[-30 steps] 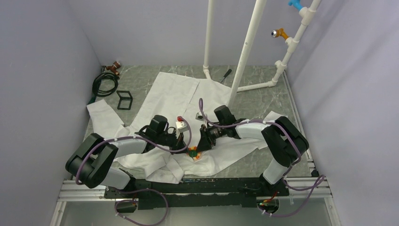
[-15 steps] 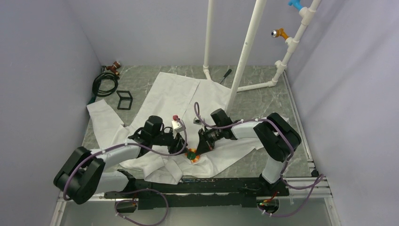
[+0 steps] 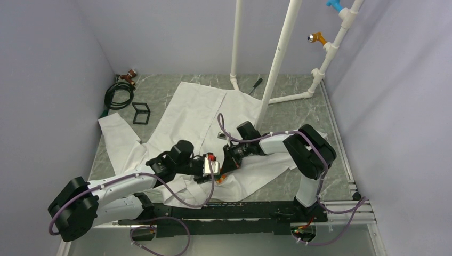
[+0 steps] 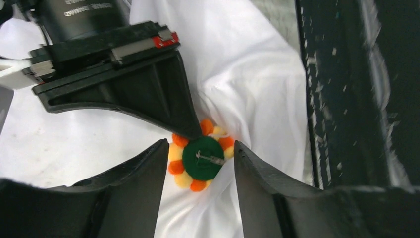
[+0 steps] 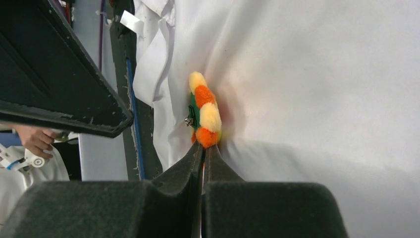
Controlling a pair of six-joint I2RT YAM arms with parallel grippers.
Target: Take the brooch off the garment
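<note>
Brooch (image 4: 202,157) shows its green back against the shirt (image 4: 247,74). Right gripper (image 5: 203,151) is clamped on its rim, and left gripper (image 4: 200,148) gapes above it. From above, the arms nearly hide it.

Bright diffuse light w/ soft shadows; wrist views blurry up close, garment (image 5: 322,74) slightly blown out.

The brooch (image 4: 202,157), green back showing, lies on the garment (image 4: 247,74) below the spread jaws of the left gripper (image 4: 199,148), the right gripper (image 4: 184,126) touching it
</note>
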